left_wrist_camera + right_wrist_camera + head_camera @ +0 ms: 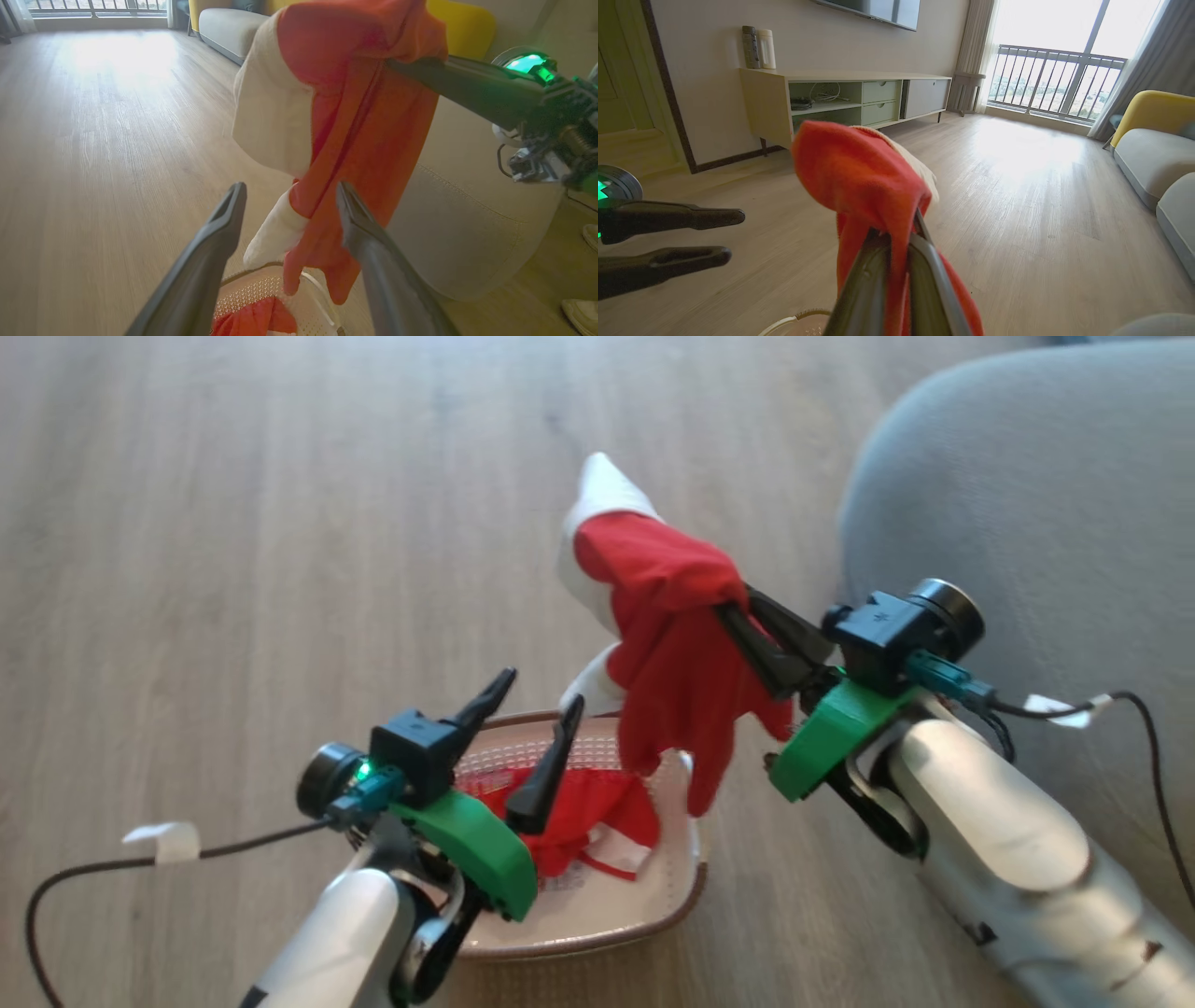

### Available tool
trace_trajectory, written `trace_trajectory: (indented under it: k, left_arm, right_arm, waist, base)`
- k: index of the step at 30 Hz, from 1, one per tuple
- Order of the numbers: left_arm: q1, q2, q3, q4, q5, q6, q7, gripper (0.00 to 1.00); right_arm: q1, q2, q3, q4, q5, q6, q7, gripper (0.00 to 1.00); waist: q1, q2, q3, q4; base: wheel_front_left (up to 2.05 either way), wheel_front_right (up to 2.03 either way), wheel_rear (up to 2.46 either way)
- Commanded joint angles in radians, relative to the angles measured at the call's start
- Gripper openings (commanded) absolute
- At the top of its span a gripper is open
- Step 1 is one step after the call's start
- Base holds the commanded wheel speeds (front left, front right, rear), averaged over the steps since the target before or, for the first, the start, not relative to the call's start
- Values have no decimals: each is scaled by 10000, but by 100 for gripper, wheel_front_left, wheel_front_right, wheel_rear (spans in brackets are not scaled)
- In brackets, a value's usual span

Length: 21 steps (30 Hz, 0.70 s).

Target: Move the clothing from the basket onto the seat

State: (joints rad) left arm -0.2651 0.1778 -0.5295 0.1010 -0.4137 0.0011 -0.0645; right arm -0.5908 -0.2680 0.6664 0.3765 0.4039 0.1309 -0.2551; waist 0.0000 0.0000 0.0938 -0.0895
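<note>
right claw [738,607] pinched on a red and white garment [667,644], held up over the basket [597,933], with the seat [1027,495] just beside. left claw [541,693] spread, empty, above the basket. second red piece [583,812] lies in the basket. cloth looks soft, light and droopy; probably best grabbed at a bunched fold.

Left rim of basket [597,919] hidden behind the green mount of left gripper [543,688], its floor largely covered by red garment [597,803] lying inside; above basket, right gripper [738,599] fingertips buried in hanging red-and-white garment [672,644]; right of basket, seat [1027,504] cut off at head view's top and right edges.
</note>
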Motion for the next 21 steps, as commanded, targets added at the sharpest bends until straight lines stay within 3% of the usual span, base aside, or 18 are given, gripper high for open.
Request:
trace_trajectory:
  k: [1, 12, 21]
  left_arm:
    - [-418, -4, 233, -232, 56, -67, -133, 100]
    - [-409, -208, -247, 225, 56, -265, -215, 100]
    - [-500, -313, -445, 299, 44, -293, -247, 100]
  right_arm:
    - [35, -42, -170, -465, -104, -2, -67, 0]
    - [859, -555, -1187, -1133, -338, -2, -67, 0]
    - [1253, -799, -1864, -1514, -364, -2, -67, 0]
  waist:
    - [0, 0, 24, -558]
    - [0, 0, -22, -1925]
    - [0, 0, 198, -2391]
  base:
    - [0, 0, 0]
    - [0, 0, 0]
    - [0, 0, 0]
